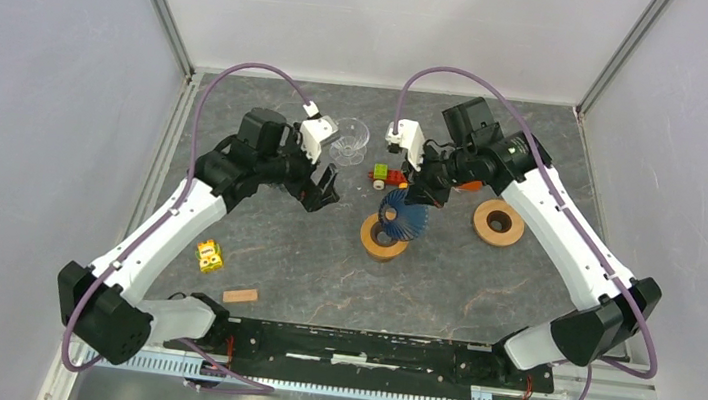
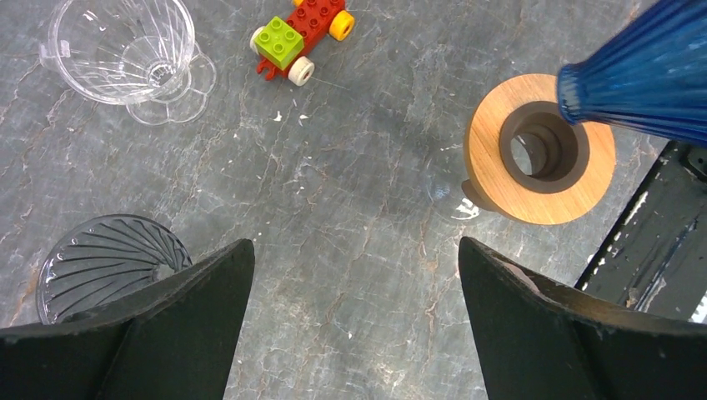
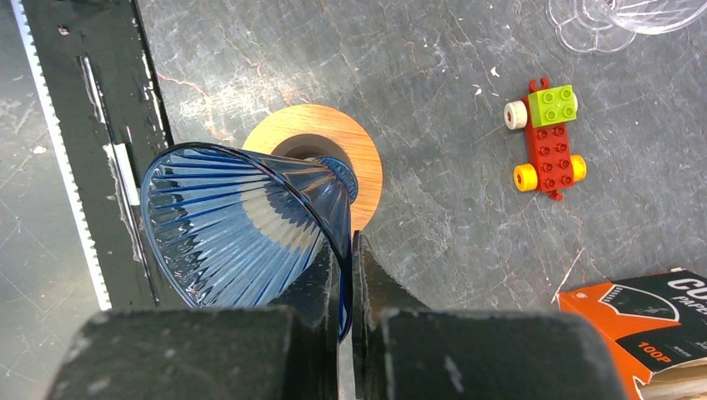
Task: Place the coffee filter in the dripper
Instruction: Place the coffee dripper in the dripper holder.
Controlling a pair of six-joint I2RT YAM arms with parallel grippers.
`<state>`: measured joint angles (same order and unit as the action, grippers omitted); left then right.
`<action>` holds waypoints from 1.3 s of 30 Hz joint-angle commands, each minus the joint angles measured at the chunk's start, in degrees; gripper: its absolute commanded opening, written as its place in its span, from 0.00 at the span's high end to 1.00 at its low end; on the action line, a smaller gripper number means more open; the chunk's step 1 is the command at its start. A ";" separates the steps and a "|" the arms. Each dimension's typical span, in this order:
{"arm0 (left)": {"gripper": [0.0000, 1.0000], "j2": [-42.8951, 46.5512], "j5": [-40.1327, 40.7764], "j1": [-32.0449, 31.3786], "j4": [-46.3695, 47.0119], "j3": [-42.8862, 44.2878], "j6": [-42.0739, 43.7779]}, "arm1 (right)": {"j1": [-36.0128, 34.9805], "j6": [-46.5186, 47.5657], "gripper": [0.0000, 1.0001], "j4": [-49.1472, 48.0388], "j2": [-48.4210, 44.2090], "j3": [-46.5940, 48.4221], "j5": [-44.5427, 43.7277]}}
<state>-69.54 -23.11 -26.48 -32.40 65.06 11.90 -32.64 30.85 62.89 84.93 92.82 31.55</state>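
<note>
No loose paper filter shows in any view. The only sign of one is the orange filter box (image 3: 642,321) on the counter (image 3: 450,75), at the lower right corner of the right wrist view; you cannot tell from here whether it is open. Expect a filter to be thin, light and limp, quick to crease or tear, and inclined to cling to its neighbours. In my judgement you should pinch it lightly at the upper rim or along the seam. The blue dripper (image 3: 225,225) is off the counter and tilted well over, with its narrow end at the hole of a wooden ring (image 3: 367,171); contact there cannot be confirmed. The right fingers (image 3: 379,292) are clamped on its wall at the rim, one inside and one outside. The dripper looks ribbed, stiff and smooth, so it could slip or chip; seat it gently. The left fingers (image 2: 196,312) stand wide apart, holding nothing, above bare counter, and a smoky dripper (image 2: 104,254) sits just beside one of them. Further out are a clear dripper (image 2: 125,50), a toy car (image 3: 546,137), a second wooden ring (image 1: 498,222), a yellow block (image 1: 211,256) and a small wooden block (image 1: 240,296).
</note>
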 commanded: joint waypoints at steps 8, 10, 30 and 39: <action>0.04 4.25 -4.43 0.99 1.02 -0.63 1.19 | -0.23 -1.58 1.00 -1.51 2.39 2.80 -0.91; 0.05 4.15 -4.41 0.96 1.07 -0.48 1.17 | -0.23 -1.58 1.00 -1.20 3.09 3.00 -1.21; 0.05 5.44 -5.82 1.34 2.72 -2.48 0.22 | -3.30 -0.91 1.00 0.00 1.18 -3.41 -0.51; 0.05 5.88 -7.11 1.43 3.05 -3.01 -0.21 | -3.66 -1.32 1.00 0.18 4.15 -2.98 -1.73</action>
<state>-65.23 -27.66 -25.41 -32.08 62.39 11.92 -36.01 30.00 63.35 88.71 88.99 29.89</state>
